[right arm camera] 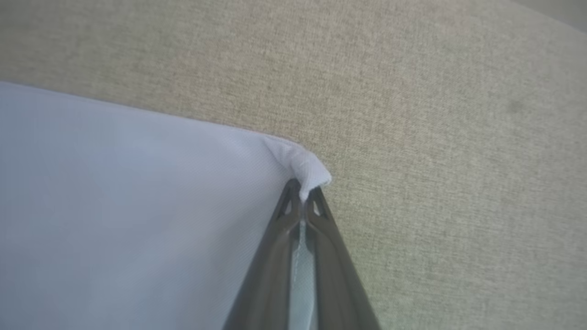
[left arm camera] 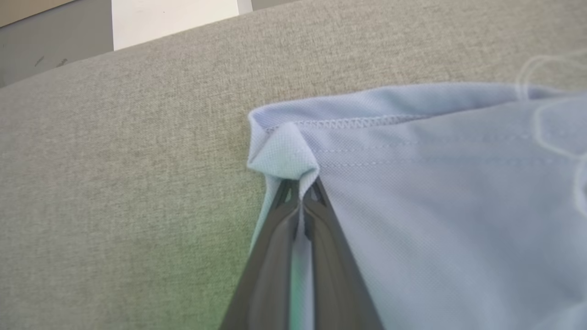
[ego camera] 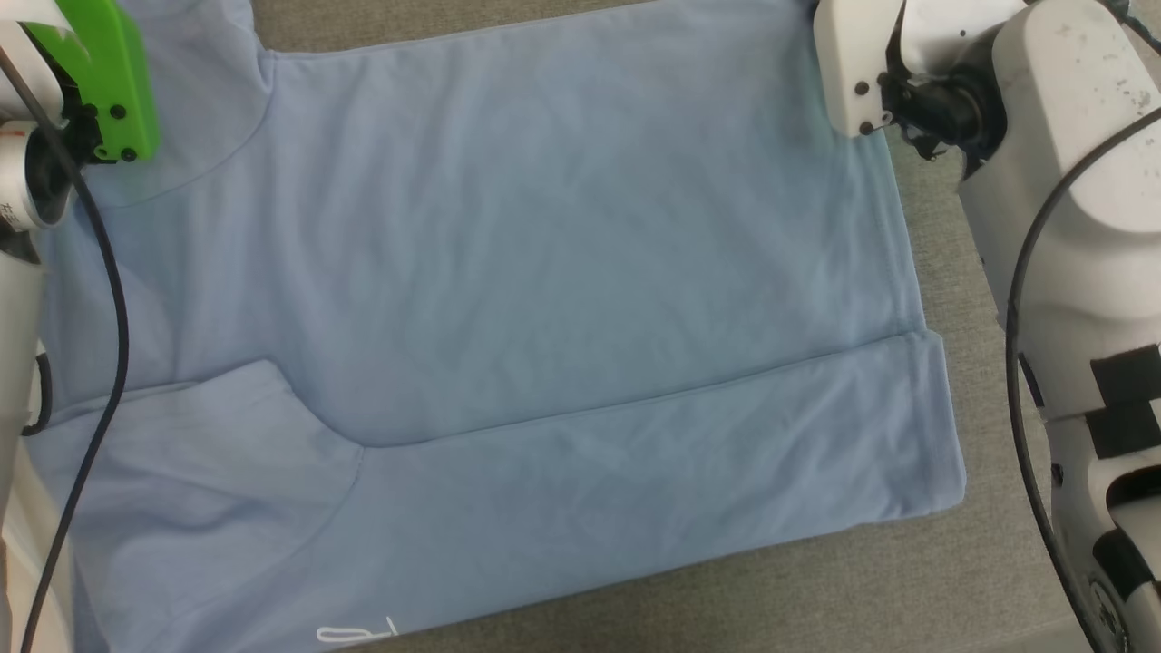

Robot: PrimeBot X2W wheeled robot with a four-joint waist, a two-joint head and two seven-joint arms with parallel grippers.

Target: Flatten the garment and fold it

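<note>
Garment [ego camera: 544, 272] lies spread flat on grey-beige woven surface [ego camera: 943, 580], bare cloth showing along the surface's right and near edges. Left gripper [left arm camera: 300, 197] clamped on a bunched hemmed corner; right gripper [right arm camera: 302, 197] clamped on another corner. White panel [left arm camera: 174, 18] beyond the surface's edge.

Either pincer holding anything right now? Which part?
Both are shut on the garment: left pincer pinches a stitched corner, right pincer pinches another corner.
</note>
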